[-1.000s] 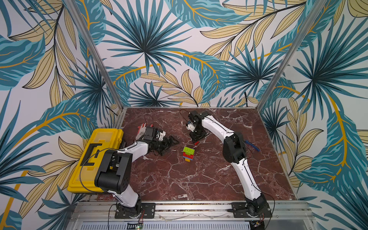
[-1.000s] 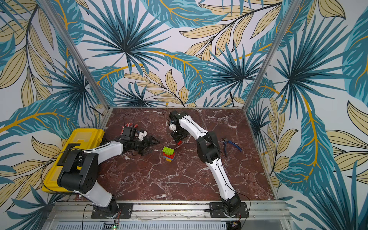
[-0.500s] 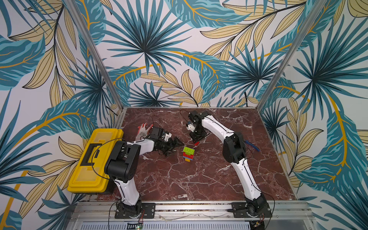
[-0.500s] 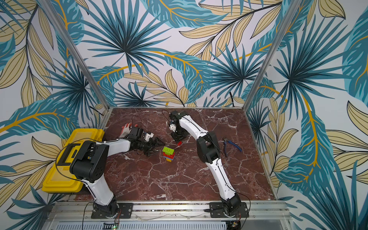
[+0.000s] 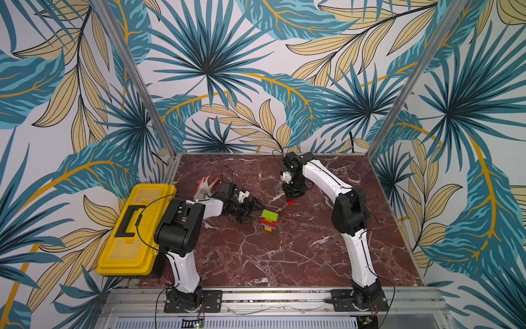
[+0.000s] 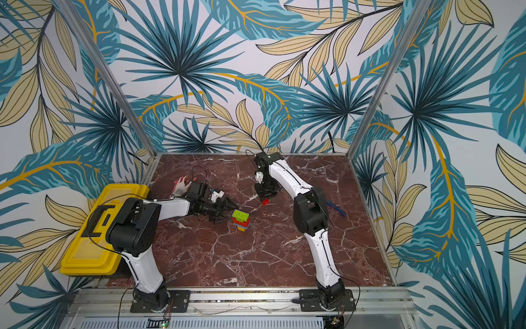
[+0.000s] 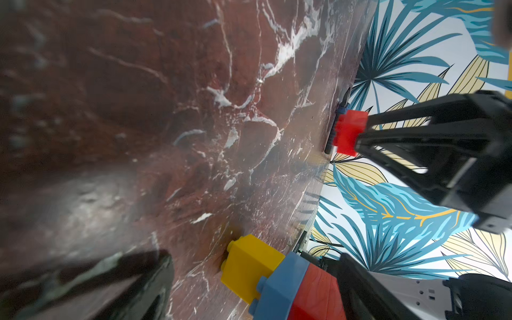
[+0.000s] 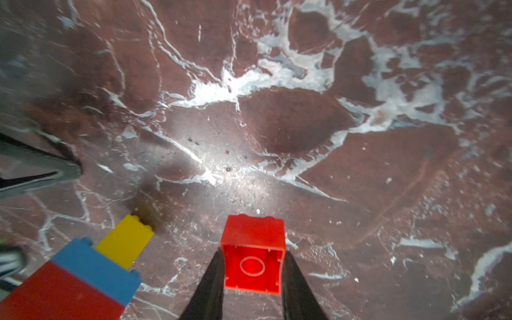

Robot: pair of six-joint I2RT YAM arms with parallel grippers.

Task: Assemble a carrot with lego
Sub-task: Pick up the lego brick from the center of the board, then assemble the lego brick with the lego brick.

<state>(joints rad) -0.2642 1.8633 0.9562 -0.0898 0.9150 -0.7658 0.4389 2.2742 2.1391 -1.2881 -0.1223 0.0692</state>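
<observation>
Change since a second ago: the left arm has swung in toward frame centre. The left gripper (image 5: 256, 213) now sits just beside the carrot (image 5: 269, 220), jaws wide apart. We cannot tell whether a finger touches the stack. The right gripper (image 8: 253, 259) has closed and is clamped on the small red brick (image 8: 253, 235), above and right of the stack in both top views, low over the table (image 5: 284, 256). We read this as a further piece picked up, with the left side coming in to steady the stack for pressing-on.

The carrot stands upright mid-frame: yellow tip down, then blue, red, lime green on top. The bricks are hard, glossy moulded plastic, square-edged and studded. The held one shows a hollow underside with a round tube. The table is a polished red-brown marble pattern, white-veined, glaring under the light.
</observation>
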